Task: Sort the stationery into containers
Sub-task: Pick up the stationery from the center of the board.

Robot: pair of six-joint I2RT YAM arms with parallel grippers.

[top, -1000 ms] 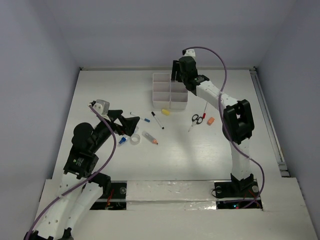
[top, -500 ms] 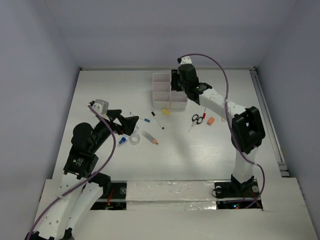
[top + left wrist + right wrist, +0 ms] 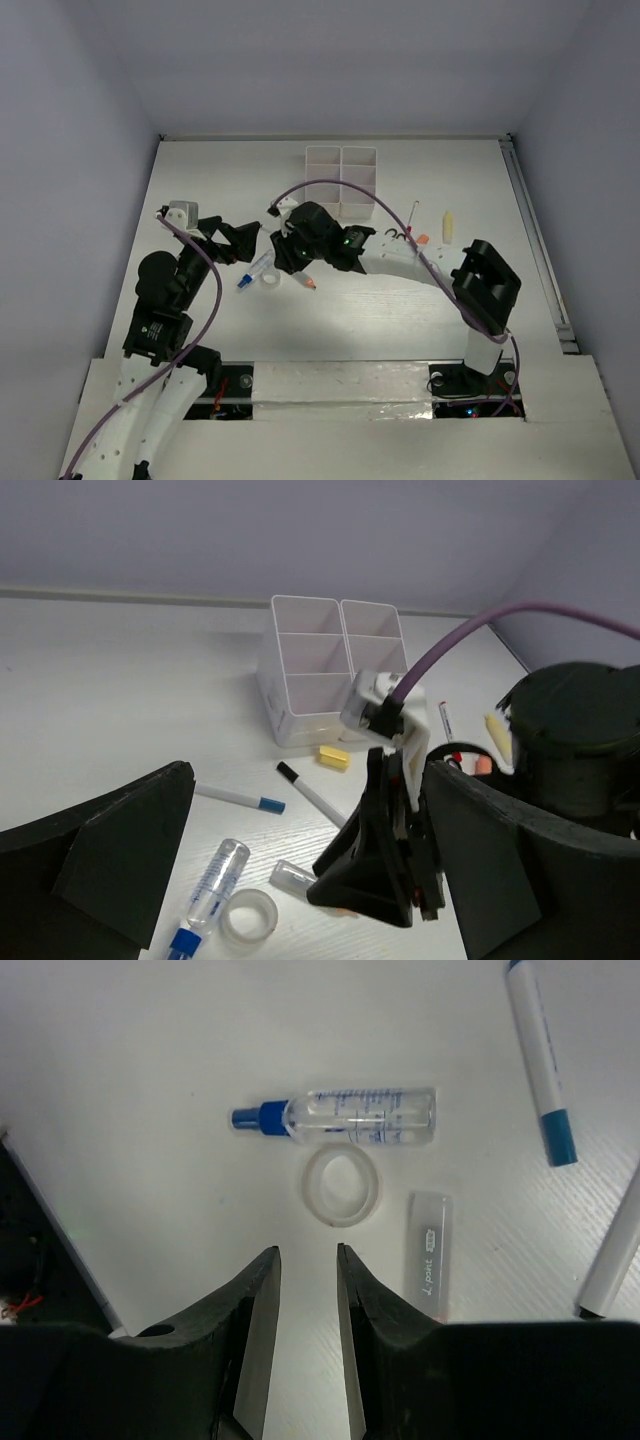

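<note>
The containers (image 3: 342, 180) (image 3: 330, 670) stand at the back centre, a white tray of open compartments. My right gripper (image 3: 288, 248) (image 3: 307, 1250) (image 3: 385, 870) hangs well above the table with its jaws a narrow gap apart, open, nothing between them. Just beyond its tips lies a tape roll (image 3: 342, 1185) (image 3: 271, 281), then a clear spray bottle (image 3: 340, 1118) with a blue cap. A clear tube (image 3: 430, 1255) lies to the right. My left gripper (image 3: 245, 243) (image 3: 310, 780) is wide open and empty, beside the right gripper.
A blue-capped pen (image 3: 540, 1070), a black-capped pen (image 3: 310, 792) and a yellow eraser (image 3: 334, 757) lie between the grippers and the tray. Scissors (image 3: 398, 236), an orange eraser (image 3: 423, 240), a red-capped pen (image 3: 411, 215) and a cream tube (image 3: 448, 227) lie to the right.
My right arm has swung from over the containers down to the left-centre, above the tape roll, and its jaws have narrowed. The left arm has drawn back slightly.
</note>
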